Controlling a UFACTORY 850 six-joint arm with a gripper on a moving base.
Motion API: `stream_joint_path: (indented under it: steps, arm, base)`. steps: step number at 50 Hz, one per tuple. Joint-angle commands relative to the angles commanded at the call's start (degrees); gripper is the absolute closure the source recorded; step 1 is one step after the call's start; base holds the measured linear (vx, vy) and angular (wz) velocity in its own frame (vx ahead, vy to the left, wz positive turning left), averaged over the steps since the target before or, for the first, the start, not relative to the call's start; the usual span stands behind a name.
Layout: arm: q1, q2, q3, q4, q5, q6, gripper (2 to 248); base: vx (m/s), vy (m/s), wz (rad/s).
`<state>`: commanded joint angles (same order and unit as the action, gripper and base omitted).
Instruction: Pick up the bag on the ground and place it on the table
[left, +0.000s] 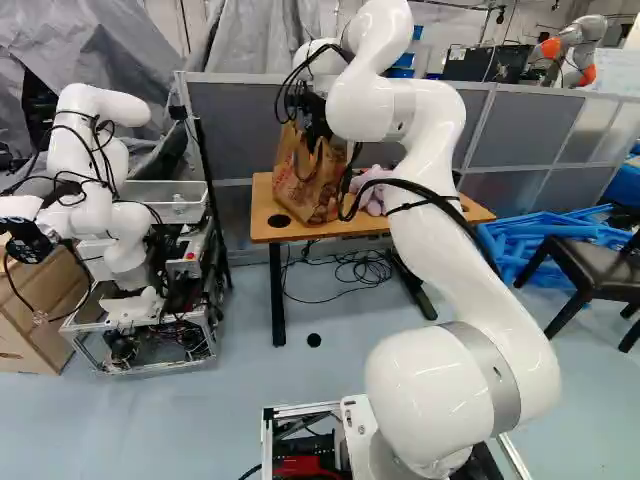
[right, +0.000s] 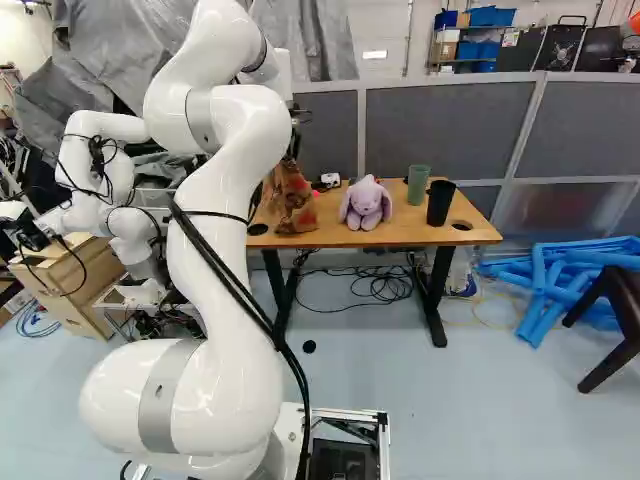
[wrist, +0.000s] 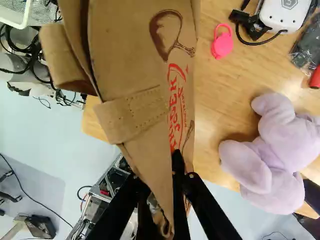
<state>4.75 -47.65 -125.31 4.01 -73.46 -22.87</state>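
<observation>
The black gripper (left: 315, 112) is above the left part of the wooden table (left: 262, 225), holding the brown paper bag (left: 308, 188) by its upper part. In the right base view the arm partly hides the bag (right: 291, 200); its lower end is at the tabletop, though full contact cannot be told. Seen from the wrist, the gripper (wrist: 167, 192) is shut on a folded strip of the bag (wrist: 135, 55), whose red-printed side faces the plush toy. The orange pads are hidden.
On the table are a lilac plush rabbit (right: 366, 203), a green cup (right: 418, 185), a black cup (right: 440, 202) and a pink item (wrist: 222, 44). Another robot (left: 95, 190) stands left. Cables (right: 375, 284) lie below the table; a dark chair (left: 590, 270) is at the right.
</observation>
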Motion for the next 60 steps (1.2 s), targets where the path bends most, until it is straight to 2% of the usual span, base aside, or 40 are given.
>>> stream_joint_path:
  steps: [2,3,7,8,13,14,18,19,23,24,28,29,34,35,60]
  arm:
    - [0.0,0.0,0.0,0.0,0.0,0.0,225]
    - [0.0,0.0,0.0,0.0,0.0,0.0,209]
    - [0.0,0.0,-0.1,0.0,0.0,0.0,209]
    - [0.0,0.0,-0.1,0.0,0.0,0.0,177]
    - [0.0,0.0,-0.1,0.0,0.0,0.0,177]
    - [0.0,0.0,-0.1,0.0,0.0,0.0,143]
    - [0.0,0.0,-0.1,0.0,0.0,0.0,143]
    - [0.0,0.0,-0.1,0.0,0.0,0.0,109]
    - [0.0,0.1,-0.1,0.0,0.0,0.0,109]
    - [0.0,0.2,-0.1,0.0,0.0,0.0,73]
    - [0.0,0.5,-0.1,0.0,0.0,0.0,73]
    - [0.0,0.6,-0.1,0.0,0.0,0.0,37]
    - [0.0,1.2,-0.1,0.0,0.0,0.0,37]
    - [0.0,1.3,-0.1,0.0,0.0,0.0,4]
    - [0.0,4.0,-0.5,0.0,0.0,0.0,3]
  base:
    - [0.000,0.000,0.000]
    - [0.000,0.000,0.000]
    - [0.000,0.000,0.000]
    - [0.000,0.000,0.000]
    - [0.000,0.000,0.000]
    - [0.000,0.000,0.000]
    - [0.000,0.000,0.000]
    - [0.000,0.000,0.000]
    - [0.000,0.000,0.000]
    - [0.000,0.000,0.000]
    - [0.000,0.000,0.000]
    - [0.000,0.000,0.000]
    - [0.000,0.000,0.000]
    - [0.000,0.000,0.000]
    - [0.000,0.000,0.000]
